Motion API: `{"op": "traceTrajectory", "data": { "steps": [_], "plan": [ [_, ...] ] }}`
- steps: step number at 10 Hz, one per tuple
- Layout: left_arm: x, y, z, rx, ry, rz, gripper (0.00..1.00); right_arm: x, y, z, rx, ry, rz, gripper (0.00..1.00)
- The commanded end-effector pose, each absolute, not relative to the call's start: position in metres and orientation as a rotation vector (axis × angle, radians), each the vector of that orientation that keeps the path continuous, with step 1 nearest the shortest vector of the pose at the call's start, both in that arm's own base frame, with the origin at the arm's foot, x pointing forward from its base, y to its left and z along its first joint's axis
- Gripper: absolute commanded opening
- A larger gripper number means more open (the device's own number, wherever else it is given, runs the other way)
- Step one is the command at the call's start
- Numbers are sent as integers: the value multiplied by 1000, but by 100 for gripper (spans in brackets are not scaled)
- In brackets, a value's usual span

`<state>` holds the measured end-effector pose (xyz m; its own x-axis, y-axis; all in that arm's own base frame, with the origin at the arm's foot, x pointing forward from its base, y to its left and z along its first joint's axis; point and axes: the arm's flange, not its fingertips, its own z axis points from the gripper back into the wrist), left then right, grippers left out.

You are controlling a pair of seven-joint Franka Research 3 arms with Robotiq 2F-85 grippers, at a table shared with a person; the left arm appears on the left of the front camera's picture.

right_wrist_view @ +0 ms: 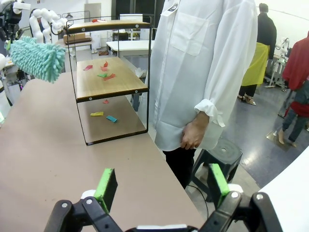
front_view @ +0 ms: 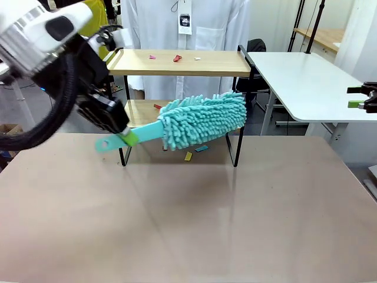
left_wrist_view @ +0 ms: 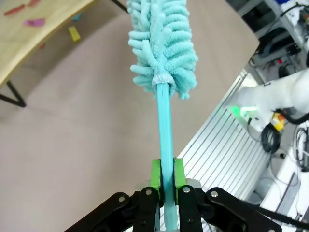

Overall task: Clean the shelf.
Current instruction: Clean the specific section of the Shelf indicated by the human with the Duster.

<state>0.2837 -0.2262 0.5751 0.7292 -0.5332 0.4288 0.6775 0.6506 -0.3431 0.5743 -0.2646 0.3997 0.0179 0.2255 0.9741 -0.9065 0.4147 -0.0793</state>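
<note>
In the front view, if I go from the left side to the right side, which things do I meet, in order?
Tip of the duster's handle → left hand, shut on that handle → duster's fluffy teal head → white side table → right hand.

Shelf (front_view: pixel 177 62) on table (front_view: pixel 188 224) — coloured scraps (front_view: pixel 177 58) on each.

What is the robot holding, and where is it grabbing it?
The left pincer pinches a fluffy teal microfibre duster by its thin teal plastic handle. The right pincer is open, holding nothing.
</note>
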Motion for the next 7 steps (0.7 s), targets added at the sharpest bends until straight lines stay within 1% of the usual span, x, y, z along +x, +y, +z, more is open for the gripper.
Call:
{"op": "traceTrajectory", "data": {
  "steps": [1, 2, 4, 5, 7],
  "plan": [
    [286, -257, 563, -523, -343, -607, 13, 575, -264, 402, 708, -1243, 1008, 100],
    [287, -280, 558, -535, -347, -560, 13, 575, -264, 402, 708, -1243, 1008, 100],
    [288, -313, 551, -462, -382, -452, 13, 575, -264, 402, 708, -1243, 1008, 100],
    [288, -320, 552, -439, -351, -466, 13, 575, -264, 402, 708, -1243, 1008, 100],
    [281, -317, 561, -417, -353, -476, 13, 575, -264, 402, 708, -1243, 1008, 100]
  ]
}}
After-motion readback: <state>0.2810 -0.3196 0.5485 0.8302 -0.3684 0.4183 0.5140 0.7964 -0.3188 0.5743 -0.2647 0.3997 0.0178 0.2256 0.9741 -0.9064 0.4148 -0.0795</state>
